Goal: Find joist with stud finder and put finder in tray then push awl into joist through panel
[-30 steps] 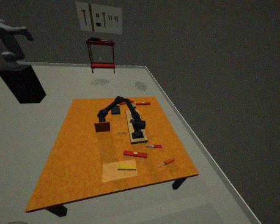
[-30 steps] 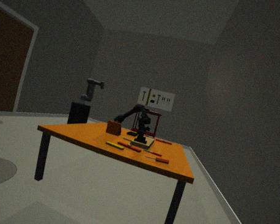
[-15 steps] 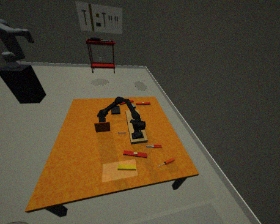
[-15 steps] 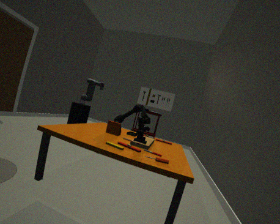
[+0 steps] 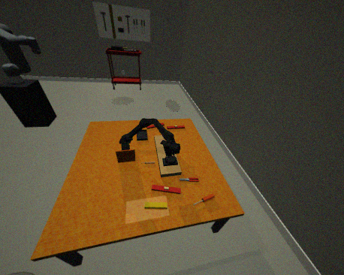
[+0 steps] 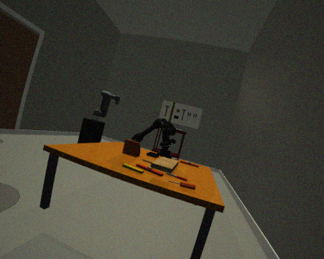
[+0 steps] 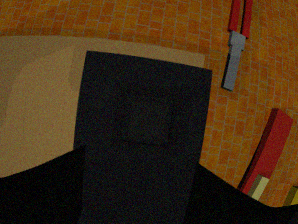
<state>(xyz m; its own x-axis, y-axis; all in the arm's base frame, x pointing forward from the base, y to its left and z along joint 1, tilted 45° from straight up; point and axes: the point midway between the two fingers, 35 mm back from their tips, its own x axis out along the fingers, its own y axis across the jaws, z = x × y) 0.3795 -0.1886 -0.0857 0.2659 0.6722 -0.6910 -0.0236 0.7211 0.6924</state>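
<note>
The stud finder (image 5: 166, 162) (image 6: 165, 155) (image 7: 145, 110) is gripped between the fingers, over one end of the pale floor panel (image 5: 170, 170) (image 6: 168, 164) (image 7: 40, 105); whether it touches is unclear. In the wrist view its corner overlaps the panel's end edge. Beyond, the pliers (image 5: 188, 179) (image 6: 177, 176) (image 7: 236, 50) lie just beside that end, with open tabletop (image 5: 98, 188) (image 6: 95, 156) (image 7: 217, 120) between them and the red level (image 5: 159, 188) (image 6: 149, 170) (image 7: 274, 137).
</note>
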